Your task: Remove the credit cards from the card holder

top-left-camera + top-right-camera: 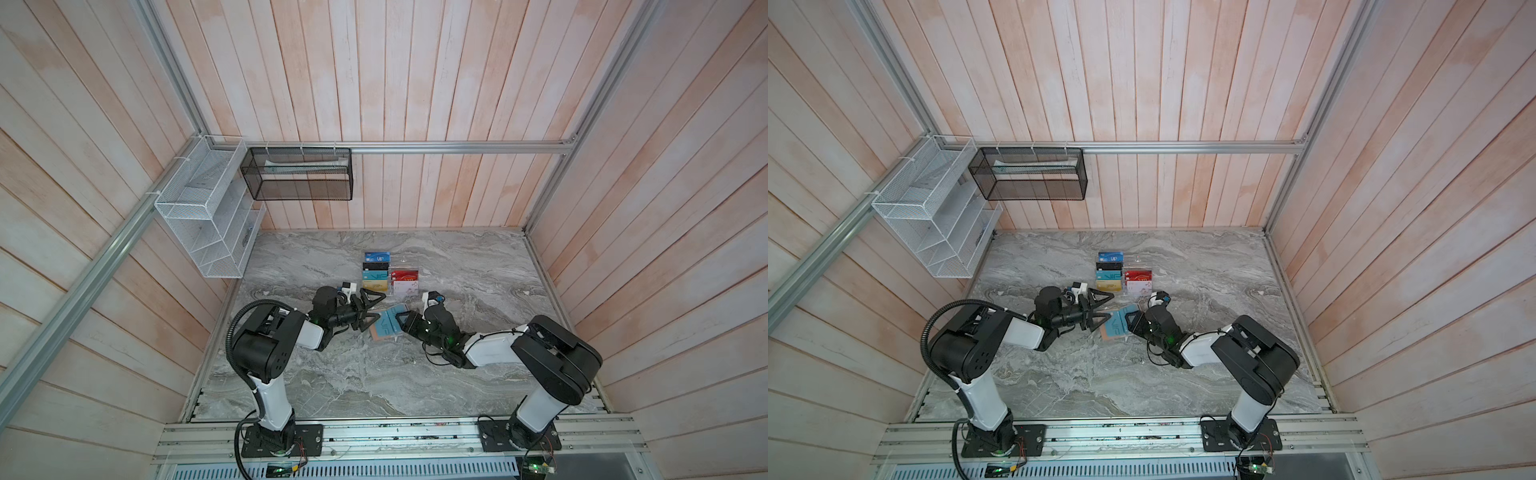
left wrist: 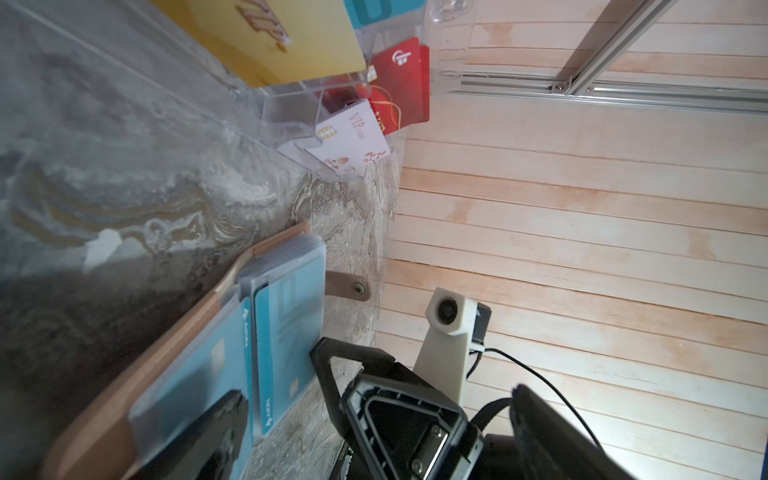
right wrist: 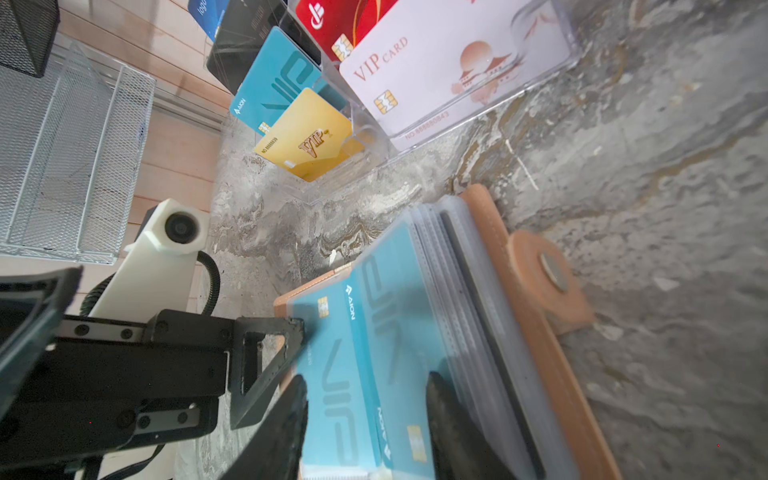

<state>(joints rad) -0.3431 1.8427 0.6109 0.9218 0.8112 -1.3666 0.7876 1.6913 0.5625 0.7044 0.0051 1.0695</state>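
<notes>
Card holder lies open on the desk, between my hands. Left hand is spread wide, one finger over a page. Right hand straddles a teal card (gripped or not, I can't tell). It looks like stiff, slick plastic in a floppy sleeve, so I'd pinch its edges.

Soft, even light in both top views; faint shadows under the arms on the worktop; wall planks bowed by the wide lens toward the picture edges; fine detail slightly smeared; in the left wrist view, washed-out bright planks against a deeply shaded worktop; near end of the card holder blurred; in the right wrist view, closest credit cards out of focus; pale reflections on the clear stand.
</notes>
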